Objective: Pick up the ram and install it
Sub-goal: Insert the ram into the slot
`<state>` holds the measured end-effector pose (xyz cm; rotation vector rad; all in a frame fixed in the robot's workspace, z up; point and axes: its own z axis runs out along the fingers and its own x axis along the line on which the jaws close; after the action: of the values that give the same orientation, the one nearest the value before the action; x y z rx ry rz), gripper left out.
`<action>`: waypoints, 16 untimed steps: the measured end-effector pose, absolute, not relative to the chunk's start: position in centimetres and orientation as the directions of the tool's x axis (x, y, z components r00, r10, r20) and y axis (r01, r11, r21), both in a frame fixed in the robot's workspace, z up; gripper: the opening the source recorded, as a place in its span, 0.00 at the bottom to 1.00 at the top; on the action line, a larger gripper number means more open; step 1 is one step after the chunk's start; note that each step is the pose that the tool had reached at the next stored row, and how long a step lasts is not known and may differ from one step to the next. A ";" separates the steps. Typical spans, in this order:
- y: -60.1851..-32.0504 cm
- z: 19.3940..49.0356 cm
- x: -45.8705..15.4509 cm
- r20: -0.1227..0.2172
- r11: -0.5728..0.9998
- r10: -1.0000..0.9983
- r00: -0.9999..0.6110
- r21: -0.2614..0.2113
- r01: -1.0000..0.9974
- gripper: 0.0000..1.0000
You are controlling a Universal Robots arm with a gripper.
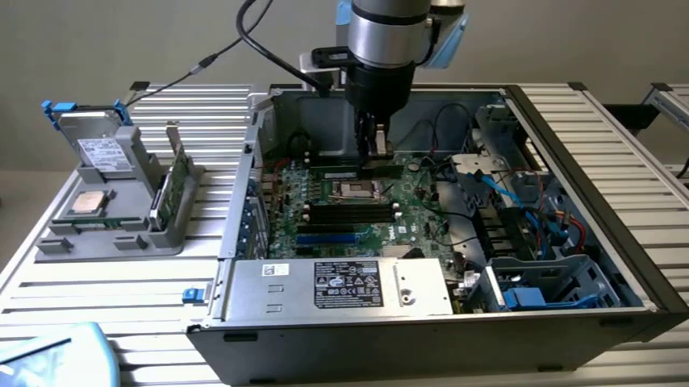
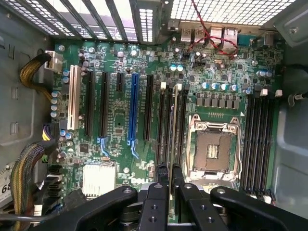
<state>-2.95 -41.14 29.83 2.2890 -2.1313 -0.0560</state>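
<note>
Pinching the ram (image 2: 173, 120) along its upper edge, the tool (image 2: 169, 171) is clamped on it — light, stiff, thin, probably fragile.

A ribbed aluminium table (image 1: 129, 282) is being used as the support. An open computer case (image 1: 431, 347) is being borne directly on its slats. A grey holder block (image 1: 97, 242) is being carried beside the case, on the exterior view's left of it and apart from it. A pale blue object (image 1: 48, 355) is being seen left of the case's front corner.
</note>
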 end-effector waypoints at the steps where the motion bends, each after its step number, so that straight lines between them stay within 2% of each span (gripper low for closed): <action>1: -41.1 29.7 -3.0 -0.017 -0.077 -0.997 0.076 0.034 -0.996 0.14; 10: -41.1 28.0 -3.2 -0.013 -0.092 -0.996 0.092 0.035 -0.995 0.14; 16: -41.1 27.3 -3.2 0.011 -0.092 -0.996 0.092 0.037 -0.995 0.14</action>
<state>-3.20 -41.09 27.28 2.2957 -2.0930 -0.0257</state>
